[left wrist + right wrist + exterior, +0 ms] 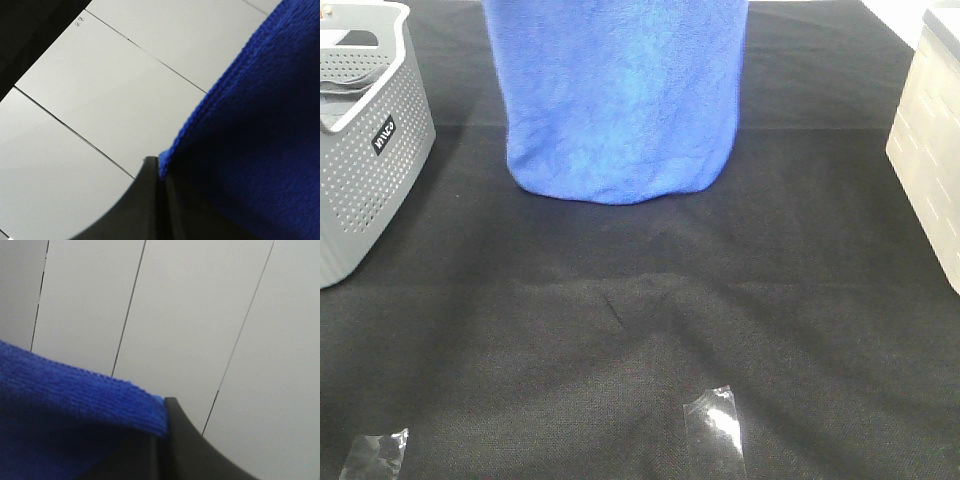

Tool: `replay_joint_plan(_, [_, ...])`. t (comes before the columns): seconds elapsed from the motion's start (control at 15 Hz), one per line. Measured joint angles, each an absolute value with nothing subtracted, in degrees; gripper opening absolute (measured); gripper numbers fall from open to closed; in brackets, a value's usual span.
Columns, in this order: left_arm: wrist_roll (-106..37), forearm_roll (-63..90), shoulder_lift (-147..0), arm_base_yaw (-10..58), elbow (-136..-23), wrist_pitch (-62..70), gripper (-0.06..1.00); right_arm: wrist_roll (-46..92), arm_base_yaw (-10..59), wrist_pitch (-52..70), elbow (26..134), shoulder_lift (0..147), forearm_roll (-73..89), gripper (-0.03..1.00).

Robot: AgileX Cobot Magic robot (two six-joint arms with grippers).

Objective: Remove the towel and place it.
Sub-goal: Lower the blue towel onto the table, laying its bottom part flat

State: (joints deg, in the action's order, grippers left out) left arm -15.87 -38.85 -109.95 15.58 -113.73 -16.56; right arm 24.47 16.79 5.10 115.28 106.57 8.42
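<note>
The towel hangs as a broad sheet over the far middle of the table, its top running out of the exterior view. It is royal-blue microfibre with a soft, faintly mottled nap, and its lower edge sags in a rounded curve low over the black cloth (whether it touches the cloth, I cannot tell).

Seen from its wrist camera, the left hand is closed tight, its smooth black fingers pressed together with the towel's stitched hem pinched at their tips. The right hand is closed the same way on another stretch of the ribbed blue edge. Behind both are flat white panels split by thin dark seams.

The table's black cloth is coarse-woven with a shallow crease near the centre. A grey plastic basket, its walls perforated with small holes, stands at the left edge. A pale boxy container with a brick-like relief stands at the right. Two strips of clear, shiny tape lie along the near side.
</note>
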Motion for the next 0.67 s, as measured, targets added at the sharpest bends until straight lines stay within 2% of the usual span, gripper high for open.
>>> replay_joint_plan(0.33, [-15.9,-38.6,-126.2,15.4,-137.7,-18.0,0.00,24.5,16.8,4.2,128.8,115.8,8.4,0.00])
replay_joint_plan(0.53, [-15.0,-38.4,-133.4,15.4,-151.8,-16.1,0.00,24.5,16.8,3.8,130.9,116.8,8.4,0.00])
replay_joint_plan(0.67, [-12.9,-38.4,-134.0,15.4,-152.6,-15.0,0.00,24.5,16.8,4.8,131.0,116.8,8.4,0.00])
